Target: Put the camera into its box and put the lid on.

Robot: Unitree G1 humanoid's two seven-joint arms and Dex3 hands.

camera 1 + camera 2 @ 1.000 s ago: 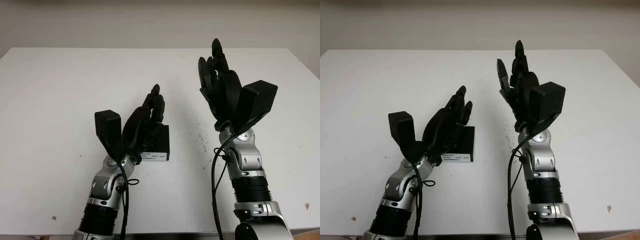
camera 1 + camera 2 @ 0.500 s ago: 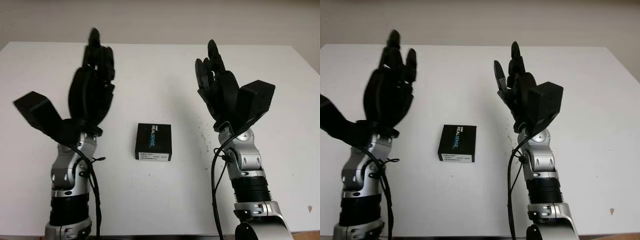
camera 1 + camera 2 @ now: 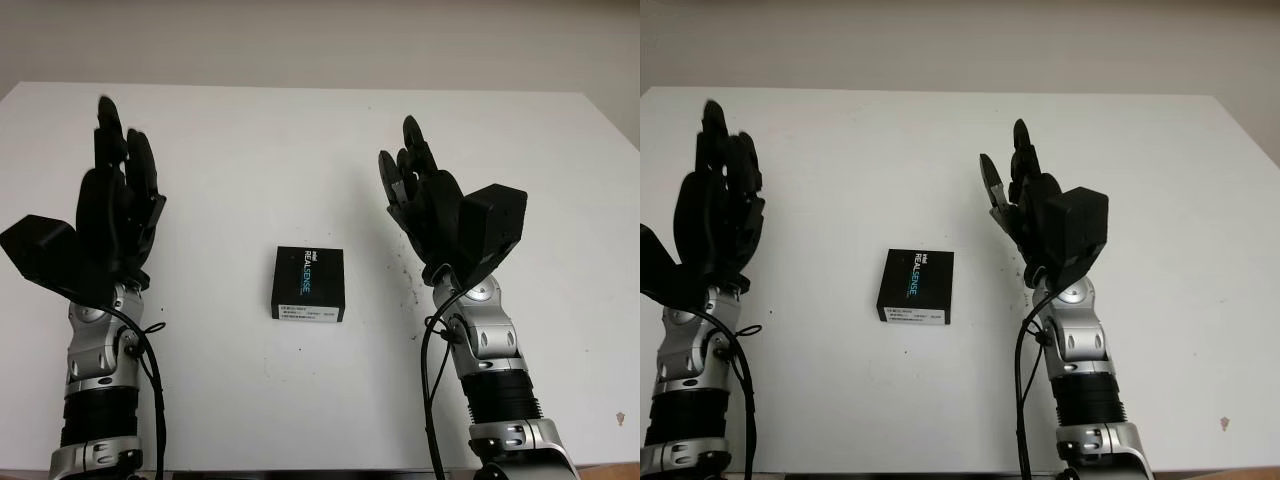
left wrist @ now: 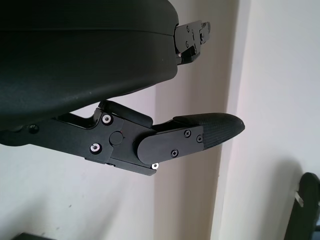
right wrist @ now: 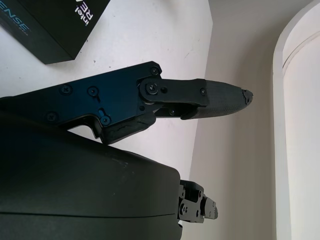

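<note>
- Black box (image 3: 309, 283) with its lid on sits at the middle of the white table (image 3: 320, 140), printed top facing up, label strip on the near edge.
- Left hand (image 3: 115, 205) is raised at about nine o'clock from the box, well apart from it, open, fingers pointing up and holding nothing.
- Right hand (image 3: 430, 205) is raised at about three o'clock from the box, also well apart, open, nothing in it.
- Step in hand, by my read: the job looks finished. The box is closed, no camera lies loose on the table, and both hands stand clear of it. Whether the camera is inside I cannot tell; the lid hides it.
- Next move, if any: just lower the arms to a parked pose, keeping them wide so neither forearm clips the box. If a check is wanted, a light press on the lid from twelve o'clock down would seat it.
- The head views give the whole layout: box between two hands, speckled marks on the table toward three o'clock of the box.
- The right wrist view adds a close corner of the box (image 5: 47, 25) with its lettering, beyond an outstretched finger (image 5: 200, 99).
- The left wrist view shows a straight finger (image 4: 200, 135) against bare table and wall.
</note>
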